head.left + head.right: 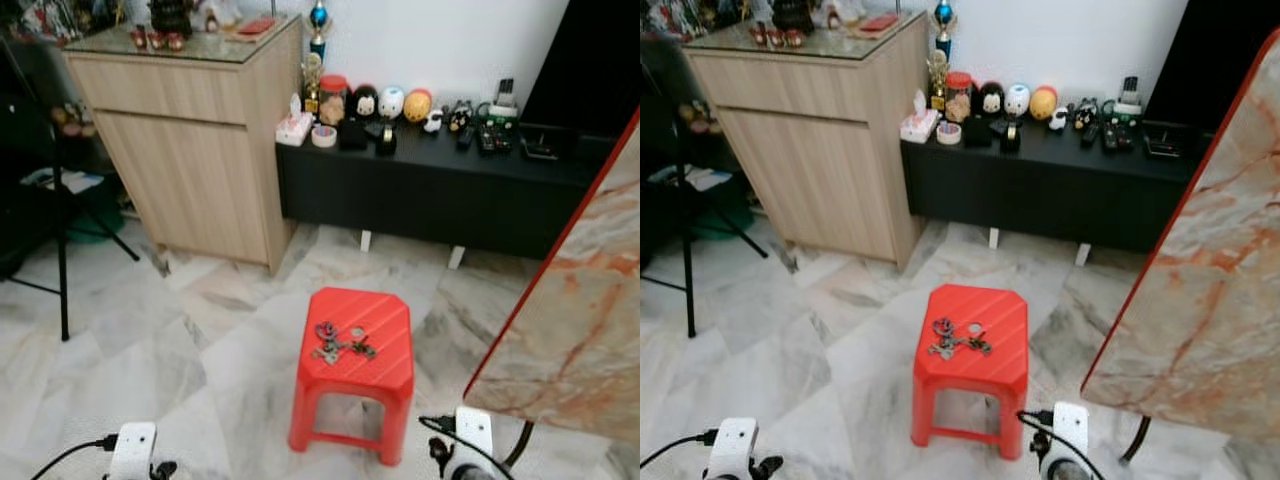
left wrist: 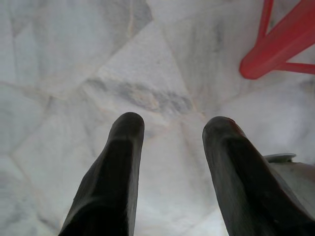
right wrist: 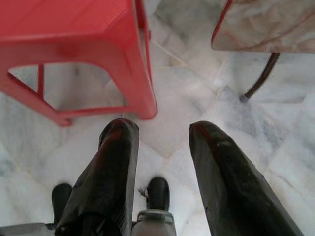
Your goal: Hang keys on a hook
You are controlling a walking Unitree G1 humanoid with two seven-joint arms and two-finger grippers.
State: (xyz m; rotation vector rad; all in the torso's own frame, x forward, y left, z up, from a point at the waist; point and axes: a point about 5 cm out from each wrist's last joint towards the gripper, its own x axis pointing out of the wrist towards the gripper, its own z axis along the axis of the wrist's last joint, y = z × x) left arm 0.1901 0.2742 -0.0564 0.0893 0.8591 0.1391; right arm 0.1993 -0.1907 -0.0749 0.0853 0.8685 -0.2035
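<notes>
One bunch of keys (image 1: 340, 343) lies on the top of a red stool (image 1: 385, 372), a little toward its left side, and nothing touches it. The stool stands on a floor (image 1: 200, 350) of pale marble tiles, in front of the robot. Both arms hang low at the bottom edge of the head views, well apart from the keys. The left hand (image 2: 172, 125) points down at the bare floor with its two black fingers (image 2: 125, 142) spread and nothing between them; one red leg of the stool is near it. The right hand (image 3: 160, 128) is also spread and empty, just beside a leg of the stool, above the floor. On the right stands a marble surface (image 1: 580, 330) with a red edge, tilted in the view, on a thin dark leg (image 3: 261, 78). Behind the stool, a wooden cabinet (image 1: 190, 150) stands next to a low black surface (image 1: 420, 190) that carries small figures and remotes. A dark folding chair stands at the far left
</notes>
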